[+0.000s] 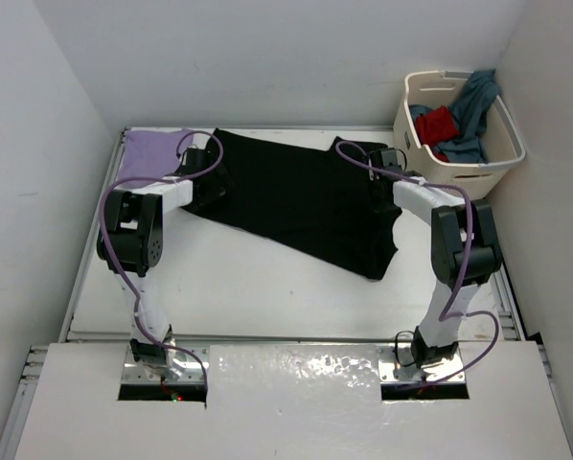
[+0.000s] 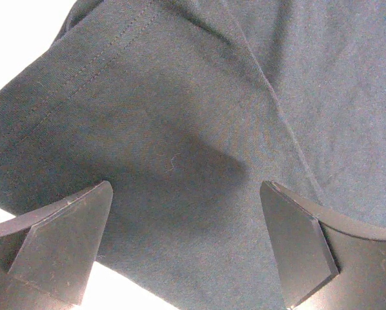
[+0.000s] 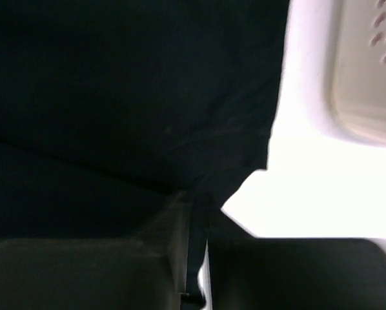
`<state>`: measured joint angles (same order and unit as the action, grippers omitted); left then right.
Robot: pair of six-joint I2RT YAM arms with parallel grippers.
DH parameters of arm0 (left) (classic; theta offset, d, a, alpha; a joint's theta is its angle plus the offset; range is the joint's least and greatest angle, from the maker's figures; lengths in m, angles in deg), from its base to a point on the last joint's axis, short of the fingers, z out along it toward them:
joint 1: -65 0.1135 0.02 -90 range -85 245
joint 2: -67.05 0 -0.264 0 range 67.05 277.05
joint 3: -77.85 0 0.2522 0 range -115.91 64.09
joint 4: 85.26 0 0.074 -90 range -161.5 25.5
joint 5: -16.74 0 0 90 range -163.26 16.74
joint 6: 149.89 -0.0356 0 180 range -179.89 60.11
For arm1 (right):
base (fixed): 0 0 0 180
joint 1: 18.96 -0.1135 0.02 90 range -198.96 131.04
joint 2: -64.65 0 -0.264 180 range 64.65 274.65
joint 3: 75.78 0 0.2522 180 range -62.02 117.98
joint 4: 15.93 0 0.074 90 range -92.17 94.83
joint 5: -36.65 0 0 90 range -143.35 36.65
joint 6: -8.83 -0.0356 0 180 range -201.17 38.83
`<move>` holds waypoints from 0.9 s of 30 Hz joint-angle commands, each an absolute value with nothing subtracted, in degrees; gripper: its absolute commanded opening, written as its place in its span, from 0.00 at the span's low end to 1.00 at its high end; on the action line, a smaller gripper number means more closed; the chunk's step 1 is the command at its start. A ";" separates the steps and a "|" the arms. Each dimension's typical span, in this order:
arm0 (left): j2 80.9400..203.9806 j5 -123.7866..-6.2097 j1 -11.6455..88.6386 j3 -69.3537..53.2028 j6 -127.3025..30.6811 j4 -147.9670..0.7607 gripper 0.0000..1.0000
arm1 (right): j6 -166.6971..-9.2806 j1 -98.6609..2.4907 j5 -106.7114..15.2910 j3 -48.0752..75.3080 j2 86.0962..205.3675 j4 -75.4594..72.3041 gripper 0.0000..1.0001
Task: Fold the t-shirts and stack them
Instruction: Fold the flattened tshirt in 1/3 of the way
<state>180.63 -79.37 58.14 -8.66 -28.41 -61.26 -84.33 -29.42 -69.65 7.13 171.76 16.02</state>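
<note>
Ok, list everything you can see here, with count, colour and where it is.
soft black cloth t-shirt: one, black, spread across the table's middle
soft lavender purple cloth t-shirt: one, lavender, far left corner
cream plastic laundry basket: one, cream, far right corner
soft red cloth t-shirt: one, red, inside the basket
soft teal blue cloth t-shirt: one, teal, in the basket, draped over its far rim
white table: one, white
left end effector: one, black, open over the black shirt
right end effector: one, black, closed on the black shirt's edge

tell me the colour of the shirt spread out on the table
The spread t-shirt is black, best seen in the top external view.
</note>
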 commanded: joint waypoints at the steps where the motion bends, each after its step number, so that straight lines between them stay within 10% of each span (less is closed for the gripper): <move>1: 182.02 -81.08 57.88 -9.56 -29.48 -58.76 1.00 | -84.51 -29.15 -65.08 9.44 169.16 18.21 0.25; 4: 181.58 -80.91 57.88 -9.65 -29.48 -58.84 1.00 | -85.57 -29.59 -58.29 9.44 163.63 20.14 0.99; 19: 180.87 -79.15 57.88 -9.12 -29.30 -59.72 1.00 | -104.10 -45.15 -35.34 -14.02 150.95 1.36 0.99; 27: 181.49 -79.24 57.88 -9.03 -29.22 -59.28 1.00 | -106.66 -40.24 -42.55 -20.34 152.89 0.57 0.99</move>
